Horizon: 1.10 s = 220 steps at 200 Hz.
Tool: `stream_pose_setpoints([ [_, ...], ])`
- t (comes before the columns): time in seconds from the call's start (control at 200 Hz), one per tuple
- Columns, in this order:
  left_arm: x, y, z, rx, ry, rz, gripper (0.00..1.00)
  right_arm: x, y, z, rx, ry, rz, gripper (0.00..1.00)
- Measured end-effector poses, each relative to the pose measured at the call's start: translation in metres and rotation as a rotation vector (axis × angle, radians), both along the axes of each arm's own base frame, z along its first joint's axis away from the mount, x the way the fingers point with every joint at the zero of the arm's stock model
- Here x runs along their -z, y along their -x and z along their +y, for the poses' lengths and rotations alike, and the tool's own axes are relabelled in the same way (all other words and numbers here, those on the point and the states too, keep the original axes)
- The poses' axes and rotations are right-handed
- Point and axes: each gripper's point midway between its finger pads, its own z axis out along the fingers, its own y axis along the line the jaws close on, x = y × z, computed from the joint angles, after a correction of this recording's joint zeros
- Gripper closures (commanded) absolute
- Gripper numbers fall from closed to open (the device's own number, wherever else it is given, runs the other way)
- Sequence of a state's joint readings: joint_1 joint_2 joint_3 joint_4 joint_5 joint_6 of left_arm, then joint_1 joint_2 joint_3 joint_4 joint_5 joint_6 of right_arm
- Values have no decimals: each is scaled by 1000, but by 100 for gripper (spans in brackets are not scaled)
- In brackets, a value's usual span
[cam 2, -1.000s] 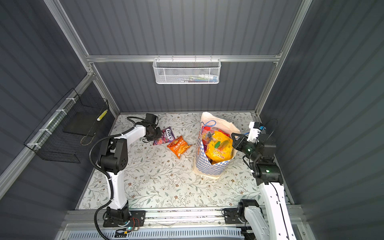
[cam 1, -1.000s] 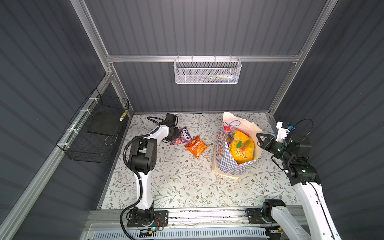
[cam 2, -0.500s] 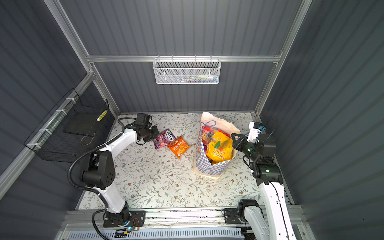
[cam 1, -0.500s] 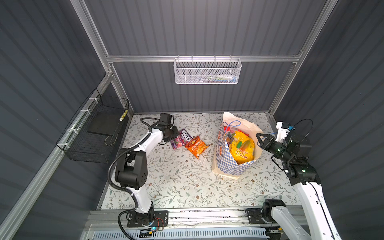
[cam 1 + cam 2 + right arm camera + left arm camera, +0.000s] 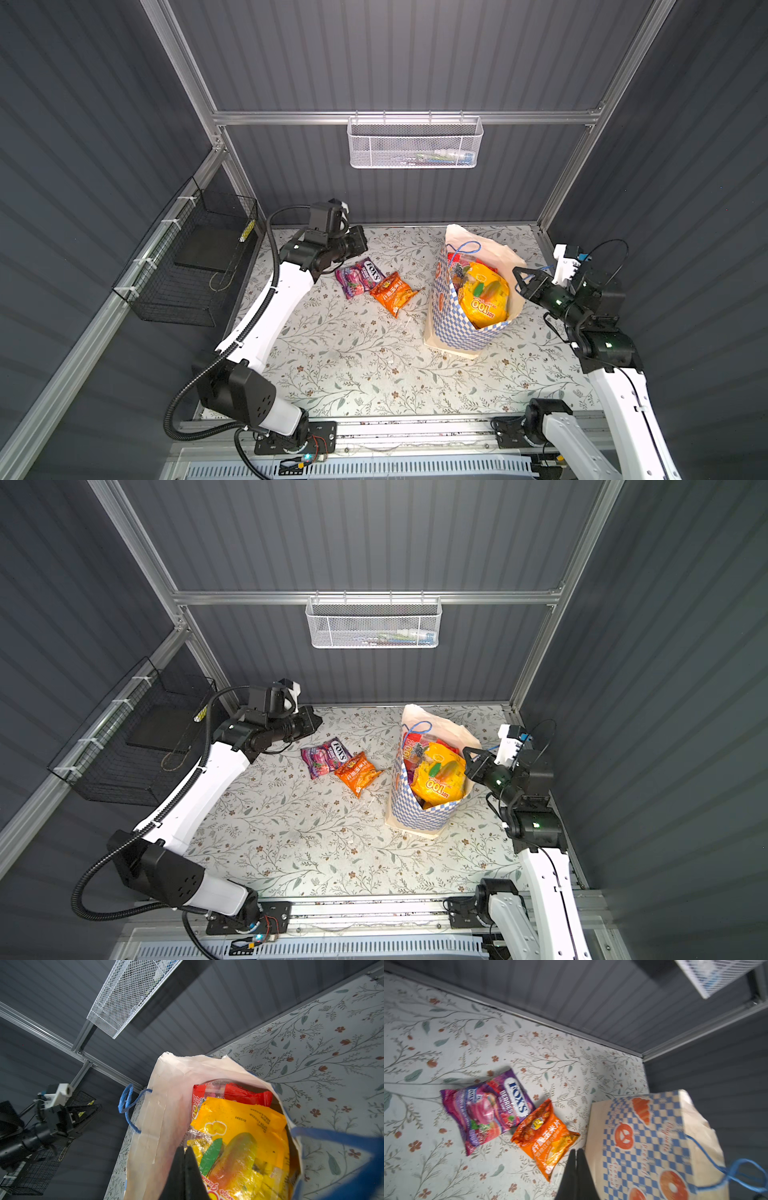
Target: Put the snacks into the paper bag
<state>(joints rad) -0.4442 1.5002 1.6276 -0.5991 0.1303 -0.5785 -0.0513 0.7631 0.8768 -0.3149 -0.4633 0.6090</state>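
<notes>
The paper bag (image 5: 453,332) stands upright at the right of the flowered table, also seen in the left wrist view (image 5: 654,1142). Inside it a yellow snack packet (image 5: 484,297) lies on top, with a red one (image 5: 232,1093) behind. A purple packet (image 5: 358,276) and an orange packet (image 5: 392,293) lie on the table left of the bag, touching each other. My left gripper (image 5: 357,245) hovers shut and empty just behind the purple packet. My right gripper (image 5: 517,276) is shut at the bag's right rim, its fingertips (image 5: 188,1151) over the yellow packet, nothing seen between them.
A white mesh basket (image 5: 415,143) hangs on the back wall above the table. A black wire basket (image 5: 195,262) is fixed to the left wall beside my left arm. The bag's blue cord handles (image 5: 126,1103) stick out from its sides.
My left gripper has closed fully and lifted back off the purple packet, which stays on the table. The left arm's lower part has swung out to the left. The right arm is still.
</notes>
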Motion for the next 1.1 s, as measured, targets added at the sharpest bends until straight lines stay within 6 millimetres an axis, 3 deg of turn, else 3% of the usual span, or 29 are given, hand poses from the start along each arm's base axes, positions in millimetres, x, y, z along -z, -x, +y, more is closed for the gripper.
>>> stream_pose_setpoints([
  [0.155,-54,36,-53,131,12,-109,100,1,-1,2,-11,-3,6,100],
  [0.3,-103,76,-121,283,33,-223,100,-1,0,6,-35,-11,-3,100],
  [0.39,-119,96,-160,369,35,-264,100,0,0,7,-46,-15,-3,100],
  [0.48,-117,103,-185,409,18,-279,100,2,-2,9,-55,-21,4,100],
  [0.505,-113,102,-187,405,4,-276,95,2,-2,9,-57,-22,6,100],
  [0.555,-100,96,-186,383,-37,-264,68,3,-2,9,-58,-25,10,100],
  [0.625,-75,86,-174,329,-116,-242,28,2,-1,10,-59,-26,7,100],
  [0.695,-43,79,-151,267,-211,-205,1,1,-1,9,-58,-25,3,100],
  [0.786,-4,62,-108,178,-290,-131,0,0,0,9,-58,-25,0,100],
  [0.981,83,-17,35,-148,-359,75,0,1,-1,10,-59,-26,3,100],
  [1.031,106,-37,57,-201,-362,129,0,2,-1,10,-59,-26,5,100],
  [1.101,141,-58,73,-232,-364,197,0,2,-2,10,-59,-27,9,100],
])
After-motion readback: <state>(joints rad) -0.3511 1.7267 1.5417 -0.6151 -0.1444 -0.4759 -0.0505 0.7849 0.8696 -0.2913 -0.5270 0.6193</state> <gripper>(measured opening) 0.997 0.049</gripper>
